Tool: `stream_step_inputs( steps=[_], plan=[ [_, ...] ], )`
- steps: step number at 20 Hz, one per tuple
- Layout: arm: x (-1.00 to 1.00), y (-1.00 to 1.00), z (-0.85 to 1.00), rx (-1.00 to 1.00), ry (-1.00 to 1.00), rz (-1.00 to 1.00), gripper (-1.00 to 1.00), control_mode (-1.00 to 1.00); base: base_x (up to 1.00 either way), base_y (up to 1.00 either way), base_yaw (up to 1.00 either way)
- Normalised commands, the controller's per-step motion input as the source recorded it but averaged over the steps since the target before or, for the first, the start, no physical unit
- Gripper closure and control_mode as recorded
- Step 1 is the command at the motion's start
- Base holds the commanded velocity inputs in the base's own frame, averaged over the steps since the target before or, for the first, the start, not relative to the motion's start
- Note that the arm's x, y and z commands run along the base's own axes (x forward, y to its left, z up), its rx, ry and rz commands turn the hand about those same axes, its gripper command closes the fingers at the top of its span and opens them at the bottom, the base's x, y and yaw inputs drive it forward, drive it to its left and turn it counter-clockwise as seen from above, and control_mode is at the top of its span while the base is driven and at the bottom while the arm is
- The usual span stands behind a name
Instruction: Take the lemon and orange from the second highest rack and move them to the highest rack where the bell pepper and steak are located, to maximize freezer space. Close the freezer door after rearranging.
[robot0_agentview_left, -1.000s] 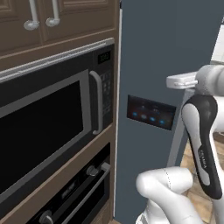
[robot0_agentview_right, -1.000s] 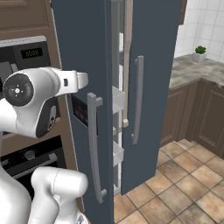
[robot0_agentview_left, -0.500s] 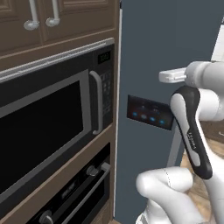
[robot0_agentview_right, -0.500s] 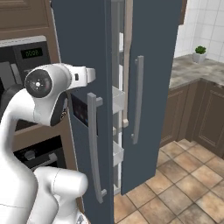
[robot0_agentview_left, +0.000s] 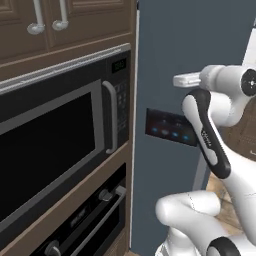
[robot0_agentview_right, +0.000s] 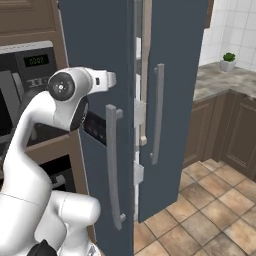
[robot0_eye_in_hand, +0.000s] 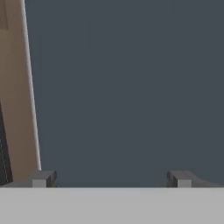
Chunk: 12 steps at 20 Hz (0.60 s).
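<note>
The freezer door (robot0_agentview_right: 100, 40) is a tall slate-blue panel with a grey bar handle (robot0_agentview_right: 113, 165) and a small black panel (robot0_agentview_left: 170, 127) on its outside. It stands slightly ajar beside a second blue door (robot0_agentview_right: 175, 75). Pale bins (robot0_agentview_right: 139, 107) show in the gap between the two. In the hand view my gripper (robot0_eye_in_hand: 111, 179) faces the blue door face from close by. Its fingertips (robot0_eye_in_hand: 41, 178) stand wide apart, open, with nothing between them. My white hand (robot0_agentview_right: 102, 80) is at the door's upper part, above the black panel. The lemon, orange, bell pepper and steak are hidden behind the doors.
A black microwave (robot0_agentview_left: 55, 150) with a grey handle and an oven (robot0_agentview_left: 85, 225) below it sit in wood cabinetry left of the freezer. To the right lie a stone counter with a small plant (robot0_agentview_right: 228, 61), brown lower cabinets (robot0_agentview_right: 235, 130) and a tiled floor (robot0_agentview_right: 210, 210).
My arm has swung the hand up and forward toward the freezer door, pushing it further closed. The second door and both base views have stayed put, and the gripper has stayed open.
</note>
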Motion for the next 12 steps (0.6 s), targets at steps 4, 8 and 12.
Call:
stream_step_inputs(
  steps=[4,8,12],
  plan=[
    [0.67,-0.03,-0.08,0.0,0.0,-0.01,-1.0,-1.0,0.0,0.0,0.0],
    [0.61,-0.03,-0.05,0.0,0.0,-0.01,-1.0,-1.0,0.0,0.0,0.0],
    [0.67,-0.03,-0.06,0.0,0.0,0.0,-1.0,-1.0,0.0,0.0,0.0]
  ],
)
